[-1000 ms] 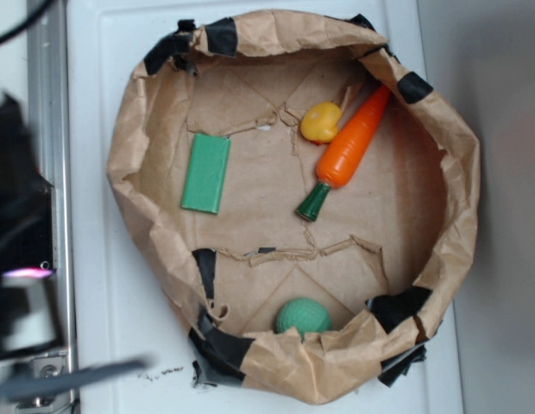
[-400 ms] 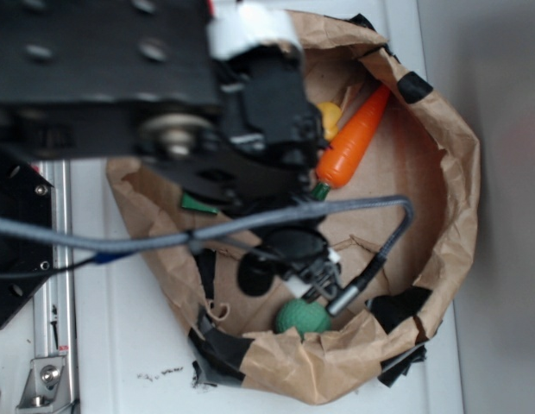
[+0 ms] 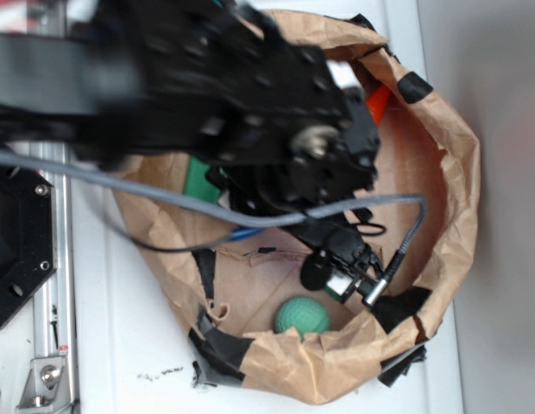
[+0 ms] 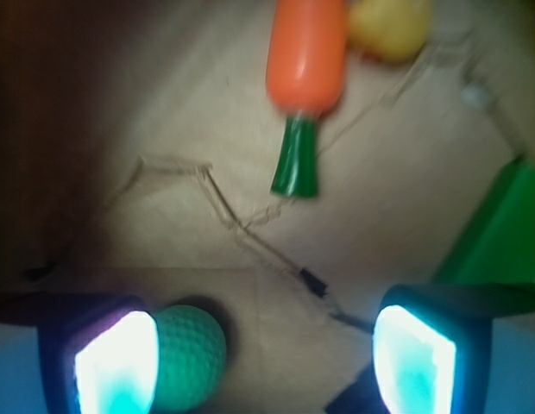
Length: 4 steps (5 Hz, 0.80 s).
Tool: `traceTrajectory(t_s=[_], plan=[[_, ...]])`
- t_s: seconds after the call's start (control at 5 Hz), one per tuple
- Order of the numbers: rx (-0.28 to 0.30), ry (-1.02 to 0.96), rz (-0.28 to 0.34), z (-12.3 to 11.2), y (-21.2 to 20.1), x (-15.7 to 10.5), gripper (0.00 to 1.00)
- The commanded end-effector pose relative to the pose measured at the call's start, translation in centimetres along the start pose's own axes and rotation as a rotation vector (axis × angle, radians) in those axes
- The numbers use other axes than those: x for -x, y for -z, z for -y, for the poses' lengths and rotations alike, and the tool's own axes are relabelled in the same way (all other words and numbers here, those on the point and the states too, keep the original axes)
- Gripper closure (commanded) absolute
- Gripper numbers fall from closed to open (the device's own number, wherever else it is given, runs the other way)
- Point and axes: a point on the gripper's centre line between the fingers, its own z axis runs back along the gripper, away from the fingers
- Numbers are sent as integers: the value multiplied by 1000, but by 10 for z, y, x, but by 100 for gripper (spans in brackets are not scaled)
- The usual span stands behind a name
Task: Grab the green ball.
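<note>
The green ball (image 3: 303, 316) (image 4: 190, 356), teal and dimpled, lies on the paper floor at the near rim of the brown paper bag (image 3: 453, 216). My gripper (image 4: 266, 366) hangs over it, open, jaws wide apart. In the wrist view the ball sits just inside the left finger (image 4: 112, 364), partly behind it, far from the right finger (image 4: 414, 360). In the exterior view the gripper's tip (image 3: 347, 276) is just up and to the right of the ball, apart from it.
An orange carrot (image 4: 306, 52) with a dark green stem (image 4: 296, 162), a yellow toy (image 4: 391, 26) and a flat green block (image 4: 500, 228) lie further back in the bag. The arm hides most of them in the exterior view. Crumpled bag walls rise all around.
The arm swept in from the left over the bag. Since 0.4 s ago the gripper shifted right, from directly above the ball to its upper right.
</note>
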Motion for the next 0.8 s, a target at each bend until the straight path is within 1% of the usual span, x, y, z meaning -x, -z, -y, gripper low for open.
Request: traceTrajectory(t_s=[0.0, 0.2, 0.4, 0.6], plan=[[22, 80, -99, 43, 33, 36, 0], [56, 99, -126, 55, 40, 36, 0], [46, 35, -195, 49, 47, 46, 100], [26, 44, -208, 39, 41, 51, 100]])
